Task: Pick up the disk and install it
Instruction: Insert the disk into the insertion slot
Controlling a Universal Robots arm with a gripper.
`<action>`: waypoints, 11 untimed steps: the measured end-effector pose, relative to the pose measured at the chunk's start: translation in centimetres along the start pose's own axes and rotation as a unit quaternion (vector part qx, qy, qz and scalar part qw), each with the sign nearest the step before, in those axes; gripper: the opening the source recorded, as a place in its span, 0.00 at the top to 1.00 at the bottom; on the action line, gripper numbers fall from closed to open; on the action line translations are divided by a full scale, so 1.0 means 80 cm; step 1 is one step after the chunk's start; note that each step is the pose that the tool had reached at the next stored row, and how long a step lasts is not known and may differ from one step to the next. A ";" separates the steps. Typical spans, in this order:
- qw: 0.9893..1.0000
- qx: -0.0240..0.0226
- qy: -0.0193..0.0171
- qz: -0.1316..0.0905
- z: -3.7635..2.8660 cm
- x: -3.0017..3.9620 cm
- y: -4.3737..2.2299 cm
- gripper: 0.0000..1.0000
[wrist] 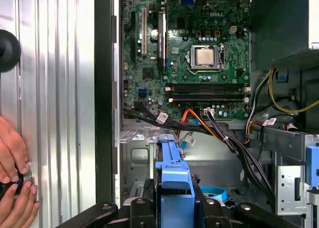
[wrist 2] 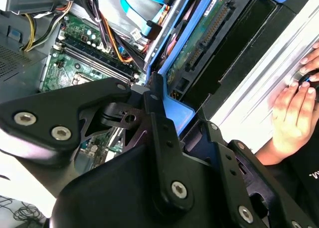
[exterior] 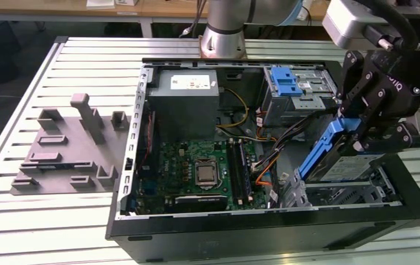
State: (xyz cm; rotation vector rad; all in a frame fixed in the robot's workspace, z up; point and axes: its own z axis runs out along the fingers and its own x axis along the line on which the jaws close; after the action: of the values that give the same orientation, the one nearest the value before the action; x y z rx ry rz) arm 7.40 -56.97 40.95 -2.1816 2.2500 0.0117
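In the exterior view my gripper is shut on the disk, a silver drive with a blue-and-white label in a blue plastic bracket. I hold it steeply tilted, with its lower end at the metal drive bay in the near corner of the open computer case on the exterior view's right. The second wrist view shows the disk's green circuit-board underside and blue frame between my black fingers. The first wrist view has the blue bracket of the disk rising from the gripper, over the case floor.
The open black case holds a green motherboard, a grey power supply box, a silver cage with a blue latch and cable bundles. A grey fixture plate lies on the exterior view's left. A person's hands rest on the slatted table.
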 end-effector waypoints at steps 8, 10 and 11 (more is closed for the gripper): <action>1.000 0.000 0.000 0.000 0.0048 0.0001 0.0000 0.64; 1.000 0.000 0.000 0.000 0.0053 0.0000 0.0001 0.64; 1.000 0.000 0.000 0.000 0.0058 0.0000 0.0002 0.64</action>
State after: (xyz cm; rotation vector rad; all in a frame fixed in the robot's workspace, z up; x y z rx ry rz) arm 7.38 -56.97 40.49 -2.1814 2.2496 0.0116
